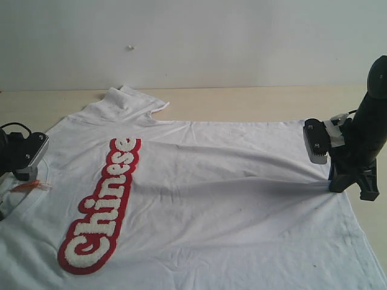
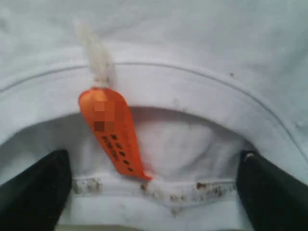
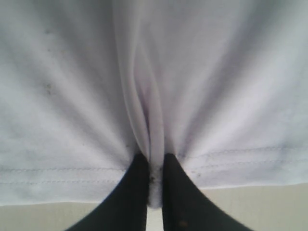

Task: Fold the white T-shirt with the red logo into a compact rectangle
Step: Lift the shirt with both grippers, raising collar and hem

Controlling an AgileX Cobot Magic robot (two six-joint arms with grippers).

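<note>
Fingers of the right gripper (image 3: 155, 162) are pinched together on a raised fold at the hem (image 3: 240, 166) of the white T-shirt (image 1: 230, 199), at the right edge of the exterior frame; taut ridges run from it across the cloth. At the left edge, the left gripper (image 2: 154, 161) has its jaws wide apart at the collar (image 2: 202, 94), with the orange neck tag (image 2: 113, 134) between them. The shirt lies spread on the tan table (image 1: 254, 103), its red logo (image 1: 103, 208) at lower left.

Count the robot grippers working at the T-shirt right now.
2. The left gripper is open over the collar by the orange tag; the right gripper is shut on the hem of the white T-shirt at the opposite end.
</note>
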